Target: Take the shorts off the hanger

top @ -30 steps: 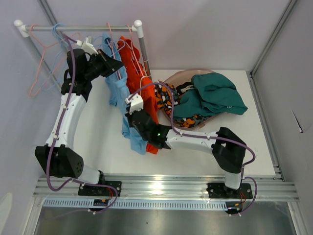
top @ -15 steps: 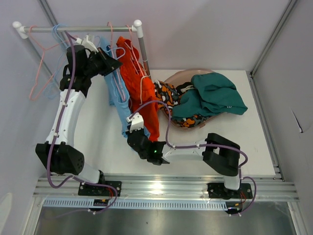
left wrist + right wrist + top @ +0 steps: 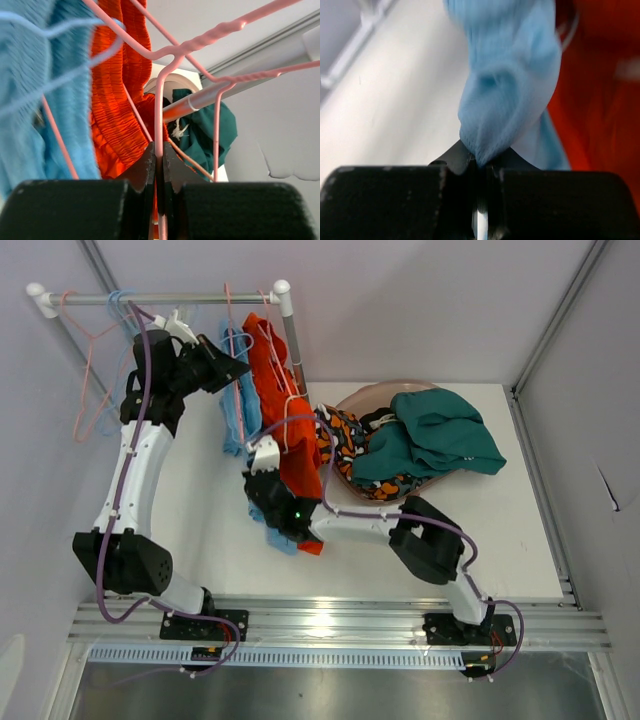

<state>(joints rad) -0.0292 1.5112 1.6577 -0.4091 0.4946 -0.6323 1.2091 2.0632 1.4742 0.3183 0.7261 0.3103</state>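
Right claw clenched on light blue shorts; left claw tight on pink hanger.

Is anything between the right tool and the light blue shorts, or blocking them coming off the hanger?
Nothing between: the right tool is shut on the light blue shorts. Their top hangs against the orange shorts, which may drag. The left tool pinches a pink hanger.

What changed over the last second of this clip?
The right claw, shut on the light blue fabric shorts, dipped toward the near edge, then came back slightly left, its elbow folding leftward; the shorts now look bunched and narrower. The left claw kept clamping the pink wire hanger. The bright orange fabric shorts still hang; the teal fabric shorts are unmoved.
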